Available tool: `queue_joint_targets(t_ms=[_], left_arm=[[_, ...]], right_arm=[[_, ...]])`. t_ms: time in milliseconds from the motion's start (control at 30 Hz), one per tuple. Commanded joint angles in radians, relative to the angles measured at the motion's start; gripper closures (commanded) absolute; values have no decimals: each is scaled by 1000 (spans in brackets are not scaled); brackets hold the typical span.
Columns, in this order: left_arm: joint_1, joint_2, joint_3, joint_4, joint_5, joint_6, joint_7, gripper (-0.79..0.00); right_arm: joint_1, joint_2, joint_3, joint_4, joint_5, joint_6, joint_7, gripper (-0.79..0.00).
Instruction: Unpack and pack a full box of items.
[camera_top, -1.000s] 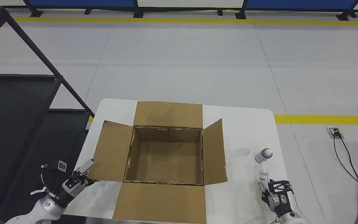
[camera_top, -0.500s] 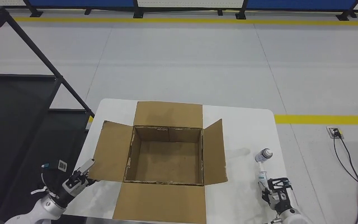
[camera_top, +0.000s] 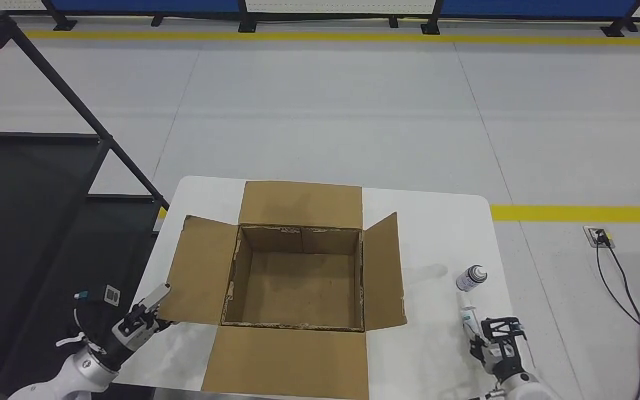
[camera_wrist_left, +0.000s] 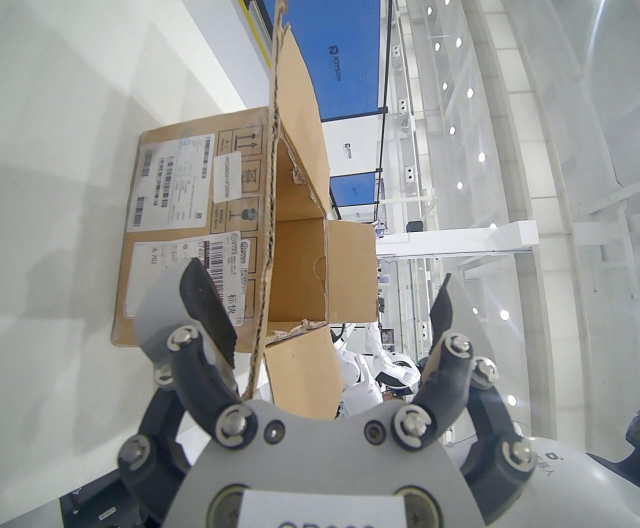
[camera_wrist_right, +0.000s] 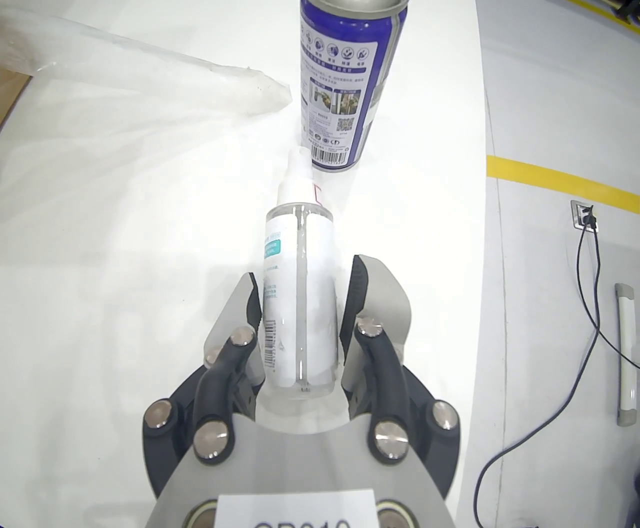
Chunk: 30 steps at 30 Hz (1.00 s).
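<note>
Right gripper (camera_wrist_right: 305, 282) jaws stand part open around the spray bottle (camera_wrist_right: 300, 250) at 4 o'clock of the box (camera_top: 300, 285). Left gripper (camera_wrist_left: 318, 277) jaws gape wide at 8 o'clock.

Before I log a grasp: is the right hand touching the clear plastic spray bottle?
Not touching. The right wrist view shows the right hand part open around the clear plastic spray bottle, with a gap at the pads.

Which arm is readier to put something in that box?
Probably the right gripper: its jaws stand part open around the clear spray bottle; the left gripper, jaws open and empty, hangs by the box flap.
</note>
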Motion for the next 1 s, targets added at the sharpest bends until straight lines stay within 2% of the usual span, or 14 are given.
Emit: queue_joint_targets(t_ms=[0,33,100,233,433,733,767,800,833,933,967], left_arm=[[-1,0,1,0,2,6,6,-785],[-2,0,1,1,5,9,9,-785],[-5,0,2,3,10,16,17,-785],[-10,0,2,6,13,26,26,-785],[-9,-1,-1,3,14,30,32,-785],[-19,3,-1,9,43,82,22,-785],[-21,3,2,8,50,86,26,-760],[-22,3,4,7,56,91,28,-662],[-23,3,6,6,59,97,33,-428],[-24,3,9,2,64,107,42,-219],[-23,3,10,0,65,111,47,-182]], right_arm=[[-11,0,2,-7,11,-1,-36,-409],[-19,-1,5,-13,22,0,-63,-536],[-38,-4,12,-29,74,-7,-122,-662],[-74,-6,32,-62,177,-67,-229,-785],[-113,-7,71,-69,349,-245,-436,-785],[-105,-6,66,-60,357,-258,-424,-785],[-98,-6,63,-55,361,-258,-424,-785],[-93,-7,59,-51,365,-261,-426,-785],[-88,-7,54,-46,367,-268,-429,-785],[-79,-7,41,-32,370,-291,-443,-785],[-76,-7,40,-28,369,-294,-448,-785]])
